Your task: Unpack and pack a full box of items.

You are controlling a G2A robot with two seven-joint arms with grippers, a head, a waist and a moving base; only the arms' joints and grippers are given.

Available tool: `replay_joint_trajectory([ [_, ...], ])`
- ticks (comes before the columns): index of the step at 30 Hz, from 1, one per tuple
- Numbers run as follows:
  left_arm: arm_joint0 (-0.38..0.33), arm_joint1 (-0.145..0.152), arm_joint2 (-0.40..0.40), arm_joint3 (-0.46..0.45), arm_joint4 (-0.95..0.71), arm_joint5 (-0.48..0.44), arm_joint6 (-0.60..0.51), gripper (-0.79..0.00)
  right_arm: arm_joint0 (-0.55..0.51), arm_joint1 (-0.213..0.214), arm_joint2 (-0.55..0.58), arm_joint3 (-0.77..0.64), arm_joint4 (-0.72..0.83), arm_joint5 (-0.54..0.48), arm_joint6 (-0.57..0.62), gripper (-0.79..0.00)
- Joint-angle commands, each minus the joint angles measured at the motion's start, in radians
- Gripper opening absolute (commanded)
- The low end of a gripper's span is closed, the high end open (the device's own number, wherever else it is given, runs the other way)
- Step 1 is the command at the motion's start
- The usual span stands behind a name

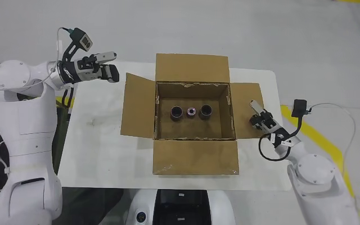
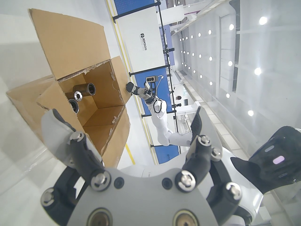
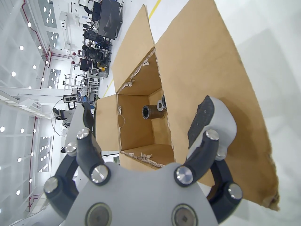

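An open cardboard box (image 1: 194,70) stands mid-table with all its flaps folded out. On its floor lie three metal cylinders in a row: a dark sleeve (image 1: 176,113), a small ring (image 1: 192,111) and another dark sleeve (image 1: 206,111). My left gripper (image 1: 111,65) is open and empty, raised beyond the box's left flap; its wrist view looks into the box (image 2: 70,48) at the cylinders (image 2: 84,88). My right gripper (image 1: 256,111) is open and empty over the right flap (image 3: 211,66). In its wrist view a sleeve (image 3: 150,112) lies deep inside the box.
The white table (image 1: 95,135) has bare surface on both sides of the box. Yellow floor tape (image 1: 315,135) runs past the table's right edge. The box flaps stick out toward both arms.
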Motion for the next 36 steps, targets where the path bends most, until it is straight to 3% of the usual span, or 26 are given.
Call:
replay_joint_trajectory([
  [1, 0.002, 0.005, -0.008, 0.012, -0.006, -0.005, 0.001, 0.0, 0.013, -0.001, -0.004, 0.01, -0.001, 0.005, -0.006, 0.0],
  [18, 0.003, 0.006, -0.01, 0.015, -0.007, -0.008, 0.001, 0.0, 0.166, -0.011, -0.085, 0.174, -0.039, 0.113, 0.022, 0.0],
  [36, 0.003, 0.006, -0.01, 0.015, -0.007, -0.008, 0.001, 0.0, 0.251, -0.028, -0.211, 0.224, -0.068, 0.13, 0.045, 0.0],
])
